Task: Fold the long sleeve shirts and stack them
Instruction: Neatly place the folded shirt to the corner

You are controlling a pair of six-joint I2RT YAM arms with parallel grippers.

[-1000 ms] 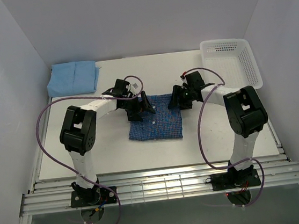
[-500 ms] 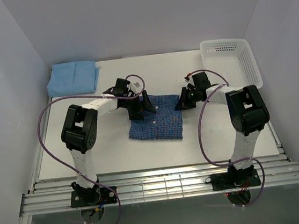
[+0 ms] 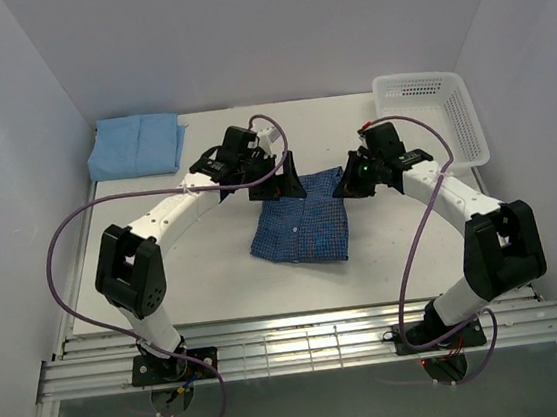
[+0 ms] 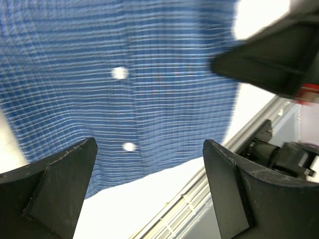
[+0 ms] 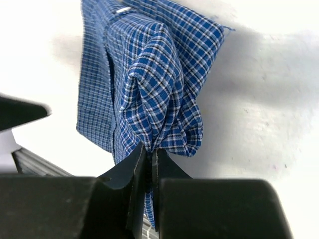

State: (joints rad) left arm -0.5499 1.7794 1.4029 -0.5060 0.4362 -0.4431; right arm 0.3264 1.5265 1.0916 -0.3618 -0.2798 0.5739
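Note:
The dark blue checked long sleeve shirt (image 3: 299,228) lies folded mid-table, its white buttons showing in the left wrist view (image 4: 124,74). My right gripper (image 3: 346,184) is shut on its far right corner, and the cloth bunches up from the pinch (image 5: 149,152) with the shirt (image 5: 154,84) hanging toward the table. My left gripper (image 3: 291,181) hovers open over the shirt's far left corner, with nothing between its fingers (image 4: 55,184). The plain light blue shirt (image 3: 136,145) lies folded at the far left corner.
A white mesh basket (image 3: 429,113) stands at the far right corner. The table's near edge with metal rails (image 4: 199,199) shows past the shirt in the left wrist view. White walls enclose the table on three sides.
My right gripper has shut on the checked shirt's far right corner and lifted it. Both arms have stretched farther over the table. The shirt has shifted slightly right.

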